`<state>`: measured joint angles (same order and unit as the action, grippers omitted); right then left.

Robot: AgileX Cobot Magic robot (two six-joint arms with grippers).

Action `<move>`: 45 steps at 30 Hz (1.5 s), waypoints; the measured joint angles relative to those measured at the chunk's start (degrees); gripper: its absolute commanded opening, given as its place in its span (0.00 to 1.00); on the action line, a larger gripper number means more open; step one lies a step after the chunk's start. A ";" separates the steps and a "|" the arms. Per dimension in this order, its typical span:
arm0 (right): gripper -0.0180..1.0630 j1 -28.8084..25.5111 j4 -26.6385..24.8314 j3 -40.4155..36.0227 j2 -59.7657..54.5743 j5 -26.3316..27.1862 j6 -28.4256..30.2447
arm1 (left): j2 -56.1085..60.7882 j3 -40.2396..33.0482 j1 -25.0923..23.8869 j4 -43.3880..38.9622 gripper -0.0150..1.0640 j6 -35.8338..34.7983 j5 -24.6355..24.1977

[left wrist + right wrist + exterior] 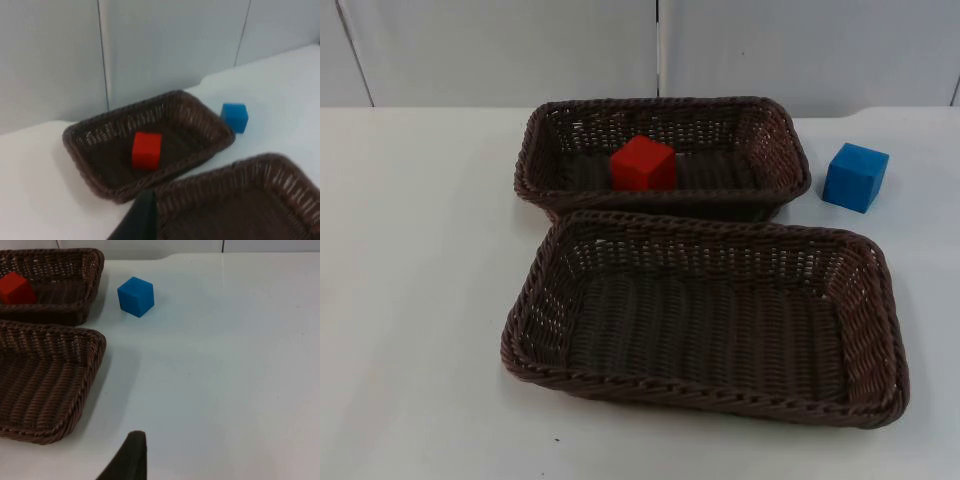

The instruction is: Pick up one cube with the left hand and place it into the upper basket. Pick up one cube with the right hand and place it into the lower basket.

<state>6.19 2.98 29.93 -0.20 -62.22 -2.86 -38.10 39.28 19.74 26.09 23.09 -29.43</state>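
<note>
A red cube rests inside the upper brown wicker basket, near its middle. The lower basket in front of it holds nothing. A blue cube sits on the white table just right of the upper basket. My left gripper hangs well short of the lower basket, facing the red cube and the upper basket. Over bare table right of the lower basket is my right gripper, well short of the blue cube.
The grey partition wall closes the table right behind the upper basket. Bare white table stretches left of both baskets, and more lies right of the lower basket and in front of the blue cube.
</note>
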 measured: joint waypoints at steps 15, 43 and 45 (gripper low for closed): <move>0.99 0.00 0.00 0.00 0.00 0.10 0.00 | 10.28 -5.50 0.00 -9.46 0.91 -7.13 -2.73; 0.99 0.00 0.00 0.00 0.00 0.10 -0.23 | 10.77 -5.50 0.00 -16.66 0.91 -18.47 -2.04; 0.99 0.00 0.00 0.00 0.00 0.10 -0.23 | 10.77 -5.50 0.00 -16.66 0.91 -18.60 -1.79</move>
<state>6.19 2.98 29.93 -0.20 -62.12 -3.09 -27.32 33.78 19.74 9.43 4.50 -31.21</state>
